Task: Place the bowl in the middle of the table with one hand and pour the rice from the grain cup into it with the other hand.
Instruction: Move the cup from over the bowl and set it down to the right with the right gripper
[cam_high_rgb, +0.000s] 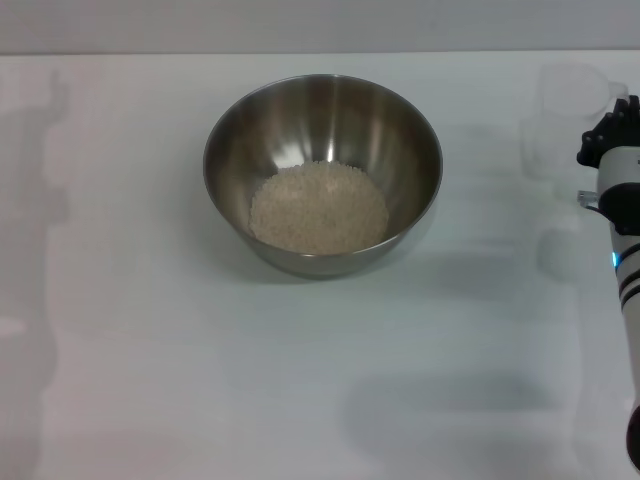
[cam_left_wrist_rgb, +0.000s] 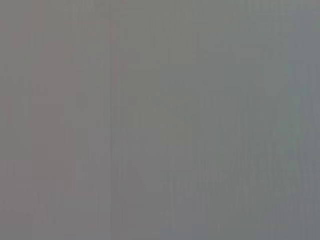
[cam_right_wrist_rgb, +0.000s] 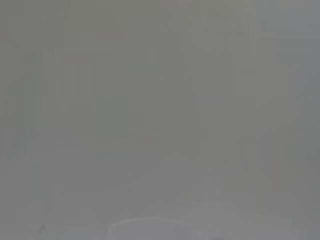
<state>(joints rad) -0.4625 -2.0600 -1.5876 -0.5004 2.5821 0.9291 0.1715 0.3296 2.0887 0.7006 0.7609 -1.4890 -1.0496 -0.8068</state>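
Bowl (cam_high_rgb: 322, 175) sits mid-bench, rice (cam_high_rgb: 319, 207) heaped inside.
Going rightward, the clear grain cup (cam_high_rgb: 568, 105) stands upright and looks empty at the far right of the bench (cam_high_rgb: 200, 380), just left and far of the right claw (cam_high_rgb: 612, 135), whose grip I cannot tell; the left claw is unseen.

We count one bowl (cam_high_rgb: 322, 175) holding one heap of rice (cam_high_rgb: 318, 207), one grain cup (cam_high_rgb: 568, 110), one table (cam_high_rgb: 200, 380), and one arm (cam_high_rgb: 625, 250) in view.
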